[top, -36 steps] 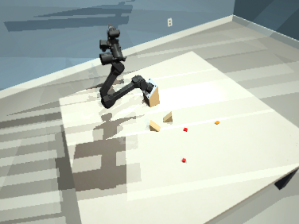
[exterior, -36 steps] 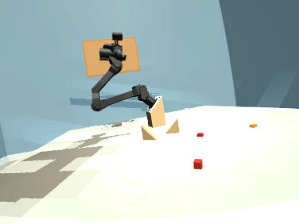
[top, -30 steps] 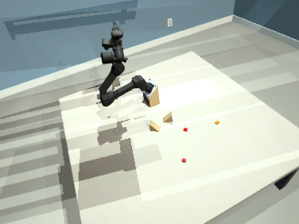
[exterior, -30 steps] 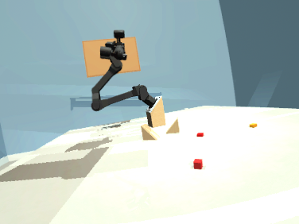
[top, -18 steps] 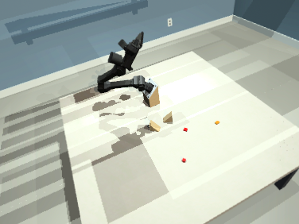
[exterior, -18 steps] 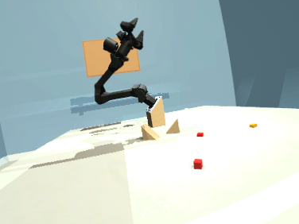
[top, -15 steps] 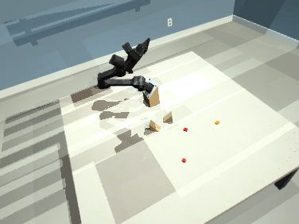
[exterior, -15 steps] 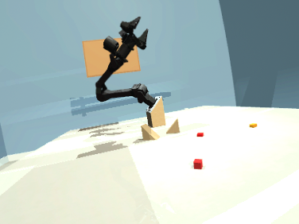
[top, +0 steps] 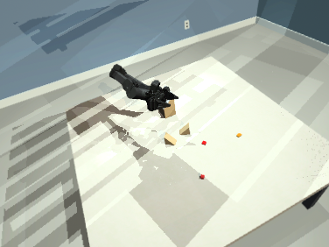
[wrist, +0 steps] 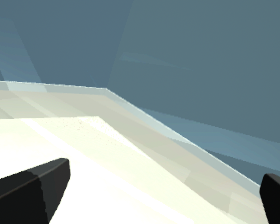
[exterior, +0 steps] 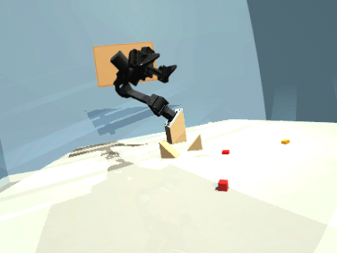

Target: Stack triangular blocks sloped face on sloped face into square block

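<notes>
- The black gripper (top: 173, 102) (exterior: 167, 61) (wrist: 166, 177) is spread wide with nothing between its fingers — in the wrist view the two dark fingertips stand well apart at either side
- It hangs high above the white table (top: 271, 158) (exterior: 269, 197) (wrist: 100, 190), touching neither triangular block, at the end of a black jointed arm (top: 131, 88) (exterior: 139, 95)
- A light tan triangular block (top: 170, 139) (exterior: 168, 150) rests on the table, its slope running down to the right in the exterior view
- A second tan triangular block (top: 185, 130) (exterior: 196, 143) rests near it with a gap between; its slope rises to the right in that view, so the two sloped faces look towards each other — they are apart, and do not form a square block
- Behind the pair, in the exterior view, stands a taller tan block with a slanted top (top: 169, 110) (exterior: 177, 130), by the arm's lower end; whether they touch I cannot tell
- Two small red blocks, one farther back (top: 204, 143) (exterior: 226, 152) and one nearer the exterior camera (top: 202, 176) (exterior: 223, 185), lie apart from a small orange block (top: 239, 135) (exterior: 285, 142)
</notes>
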{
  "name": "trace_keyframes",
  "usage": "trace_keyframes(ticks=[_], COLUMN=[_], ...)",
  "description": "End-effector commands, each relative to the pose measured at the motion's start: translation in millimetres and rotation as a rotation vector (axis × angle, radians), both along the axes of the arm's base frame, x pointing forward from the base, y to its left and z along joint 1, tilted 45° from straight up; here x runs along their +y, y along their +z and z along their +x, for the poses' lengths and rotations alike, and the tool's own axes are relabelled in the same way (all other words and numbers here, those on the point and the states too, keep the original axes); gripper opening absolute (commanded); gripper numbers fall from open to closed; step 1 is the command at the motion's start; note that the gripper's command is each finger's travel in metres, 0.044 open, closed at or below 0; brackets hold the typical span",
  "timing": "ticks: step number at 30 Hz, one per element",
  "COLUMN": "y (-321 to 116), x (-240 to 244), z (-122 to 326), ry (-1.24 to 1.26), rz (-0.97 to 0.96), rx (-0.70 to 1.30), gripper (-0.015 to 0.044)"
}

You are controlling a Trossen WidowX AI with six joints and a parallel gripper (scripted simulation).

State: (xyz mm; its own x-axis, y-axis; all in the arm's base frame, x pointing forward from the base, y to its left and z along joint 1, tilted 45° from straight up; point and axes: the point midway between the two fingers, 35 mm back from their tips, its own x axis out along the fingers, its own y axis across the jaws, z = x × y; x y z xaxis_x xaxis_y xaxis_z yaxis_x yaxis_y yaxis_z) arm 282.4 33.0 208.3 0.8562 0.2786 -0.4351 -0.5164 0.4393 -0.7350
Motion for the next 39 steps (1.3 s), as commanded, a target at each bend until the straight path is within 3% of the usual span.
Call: trace_keyframes(ticks=[1, 9, 15, 39], y=[-23.9, -69.7, -94.0, -116.6], x=[-57.0, -156.1, -195.5, -208.3], z=[-6.2, -63.4, -123.3, -110.3], ry=[-0.16, -0.424, -0.539, -0.541], rz=[-0.115, -0.271, -0.295, -0.294], rx=[0.109, 0.412, 0.645, 0.652], gripper=[0.044, 0.044, 0.044, 0.044])
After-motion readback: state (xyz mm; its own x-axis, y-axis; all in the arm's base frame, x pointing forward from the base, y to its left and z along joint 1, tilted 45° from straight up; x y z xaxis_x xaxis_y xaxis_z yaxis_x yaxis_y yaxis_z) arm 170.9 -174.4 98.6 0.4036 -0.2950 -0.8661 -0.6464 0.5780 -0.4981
